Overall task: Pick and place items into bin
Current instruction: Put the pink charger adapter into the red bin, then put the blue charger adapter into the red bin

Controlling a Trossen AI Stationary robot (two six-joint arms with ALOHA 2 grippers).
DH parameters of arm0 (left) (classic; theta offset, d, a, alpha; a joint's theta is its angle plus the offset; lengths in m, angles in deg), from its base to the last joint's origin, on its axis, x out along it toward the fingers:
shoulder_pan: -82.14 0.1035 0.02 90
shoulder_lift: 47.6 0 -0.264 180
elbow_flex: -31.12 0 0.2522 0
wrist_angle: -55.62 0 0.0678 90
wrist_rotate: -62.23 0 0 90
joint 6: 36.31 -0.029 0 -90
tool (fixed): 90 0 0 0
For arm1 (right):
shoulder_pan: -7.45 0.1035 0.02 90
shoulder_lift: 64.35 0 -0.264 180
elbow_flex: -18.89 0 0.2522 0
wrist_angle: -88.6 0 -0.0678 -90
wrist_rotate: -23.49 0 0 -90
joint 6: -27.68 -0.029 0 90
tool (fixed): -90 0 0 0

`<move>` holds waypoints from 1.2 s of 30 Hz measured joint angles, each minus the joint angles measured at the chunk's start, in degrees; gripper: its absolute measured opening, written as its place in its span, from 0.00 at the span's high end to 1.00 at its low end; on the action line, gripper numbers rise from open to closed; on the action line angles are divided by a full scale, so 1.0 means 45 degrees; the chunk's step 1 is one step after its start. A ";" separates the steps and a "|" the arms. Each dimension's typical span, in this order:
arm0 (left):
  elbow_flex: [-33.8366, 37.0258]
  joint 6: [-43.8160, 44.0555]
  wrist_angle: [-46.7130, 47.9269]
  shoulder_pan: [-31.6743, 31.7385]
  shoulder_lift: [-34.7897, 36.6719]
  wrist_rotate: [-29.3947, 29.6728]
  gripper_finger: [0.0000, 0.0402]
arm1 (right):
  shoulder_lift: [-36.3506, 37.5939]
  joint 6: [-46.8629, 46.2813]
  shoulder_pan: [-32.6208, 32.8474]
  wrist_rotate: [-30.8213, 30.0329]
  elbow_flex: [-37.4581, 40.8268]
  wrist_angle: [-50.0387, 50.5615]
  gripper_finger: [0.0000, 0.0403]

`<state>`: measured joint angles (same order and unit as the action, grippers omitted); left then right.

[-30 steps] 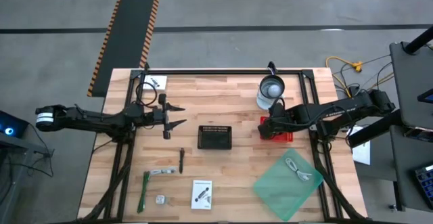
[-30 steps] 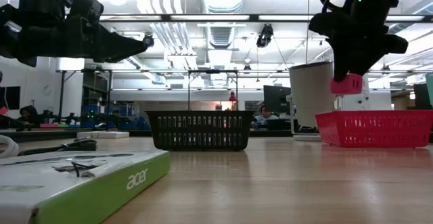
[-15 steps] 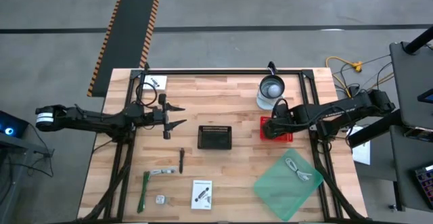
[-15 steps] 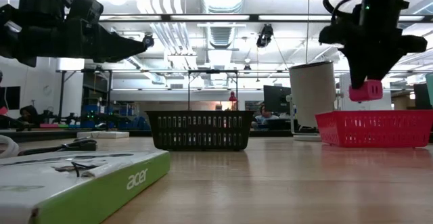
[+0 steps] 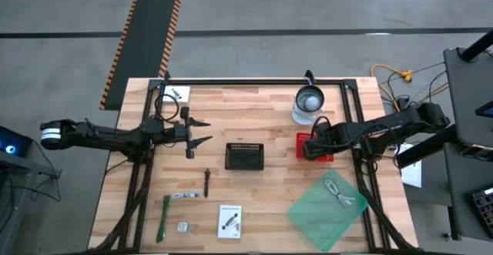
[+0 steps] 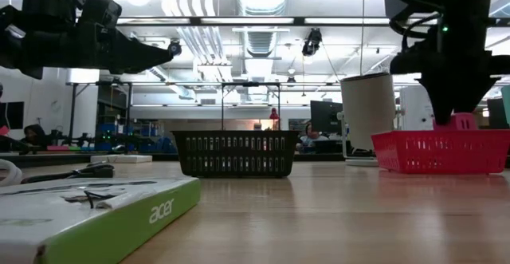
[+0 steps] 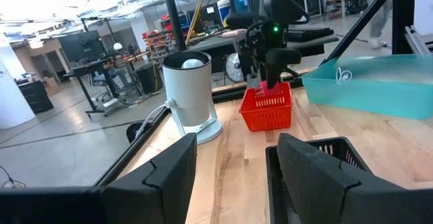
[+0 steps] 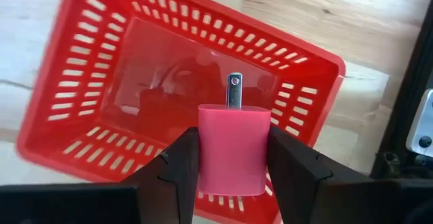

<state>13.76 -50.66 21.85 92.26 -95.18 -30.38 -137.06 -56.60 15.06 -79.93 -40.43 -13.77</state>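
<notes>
My right gripper [image 8: 230, 166] is shut on a small pink block [image 8: 230, 146] with a metal prong [image 8: 234, 90]. It hangs over the red basket [image 8: 101, 82], which stands at the table's right [image 5: 323, 149]. In the low view the block [image 6: 463, 121] is at the basket's rim [image 6: 442, 134]. My left gripper [image 5: 203, 129] is open and empty, above the table left of the black basket [image 5: 244, 156]. A dark stick [image 5: 207, 182], a green strip tool [image 5: 166, 216], a white card [image 5: 229, 219] and a tiny cube [image 5: 183, 227] lie at the near left. White cables [image 5: 339, 193] lie on a teal lid [image 5: 323, 213]. My right gripper pinches the pink block by its two opposite sides [image 8: 201, 149] between its two fingers [image 8: 177, 163]. The fingers come from above, pointing down. The block is lifted clear over the red basket's inside, with its prong end sticking out past the fingertips.
A white cylinder [image 5: 310, 101] stands just behind the red basket. Another white card [image 5: 176, 93] lies at the far left corner. Bare wood shows between the black basket and the near items. People and workbenches show in the room beyond the table.
My right gripper has gone toward the table's right edge and down with the pink block, from beside the red basket's left end to over its inside. The block has sunk to the basket's rim. The gripper stays shut on it.
</notes>
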 joint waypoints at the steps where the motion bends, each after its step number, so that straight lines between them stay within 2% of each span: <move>1: 0.0000 0.0000 0.0000 -0.0002 -0.0009 0.0000 0.52 | 0.0000 -0.0134 -0.0003 -0.0002 0.0072 -0.0005 0.67; 15: 0.0000 -0.0005 0.0000 0.0001 -0.0009 0.0001 0.52 | 0.0000 -0.0560 -0.0003 -0.0450 0.0400 -0.0538 0.67; 26: 0.0003 -0.0005 0.0005 -0.0003 -0.0005 0.0000 0.52 | 0.0000 -0.0459 -0.0003 -0.0478 0.0400 -0.0603 0.53; 31: 0.0014 -0.0007 0.0004 -0.0003 -0.0005 0.0000 0.52 | 0.0000 -0.0408 -0.0003 -0.0473 0.0400 -0.0625 0.53; 36: -0.0005 -0.0005 0.0005 -0.0003 -0.0015 0.0000 0.52 | 0.0000 0.0672 0.0007 -0.0318 0.0400 -0.1058 0.54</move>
<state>13.74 -50.68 21.88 92.25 -95.24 -30.38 -137.06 -53.57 15.09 -81.37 -38.63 -18.52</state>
